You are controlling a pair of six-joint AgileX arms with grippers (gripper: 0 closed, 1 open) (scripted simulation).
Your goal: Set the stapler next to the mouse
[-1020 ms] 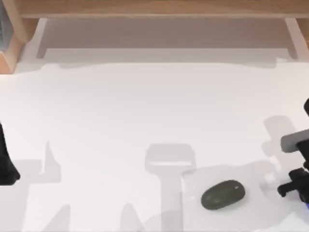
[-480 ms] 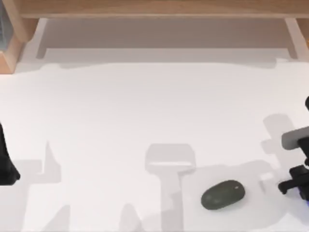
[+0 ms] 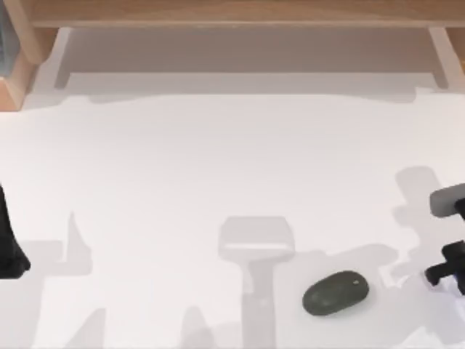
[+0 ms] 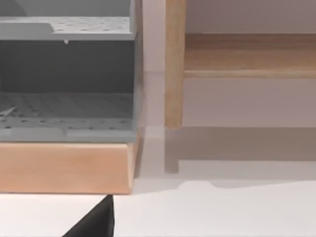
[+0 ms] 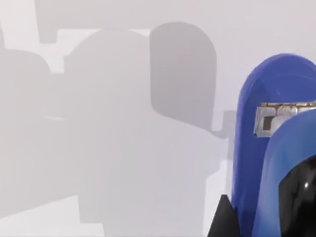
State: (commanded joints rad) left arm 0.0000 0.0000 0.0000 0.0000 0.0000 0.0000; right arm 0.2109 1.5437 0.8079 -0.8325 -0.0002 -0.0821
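Now: right claw (image 3: 445,273) at table's (image 3: 218,160) near right edge, stapler (image 5: 269,148) close beneath its wrist camera (grip state cannot tell). Mouse (image 3: 335,293) lies left of it. Left arm parked far left. Best: carry stapler leftward, set down just beside mouse, not touching.

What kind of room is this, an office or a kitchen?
Probably an office desk, made in a computer simulation. A computer mouse lies on the white table, a blue stapler sits close under the right hand's camera, and a wooden shelf runs along the back.
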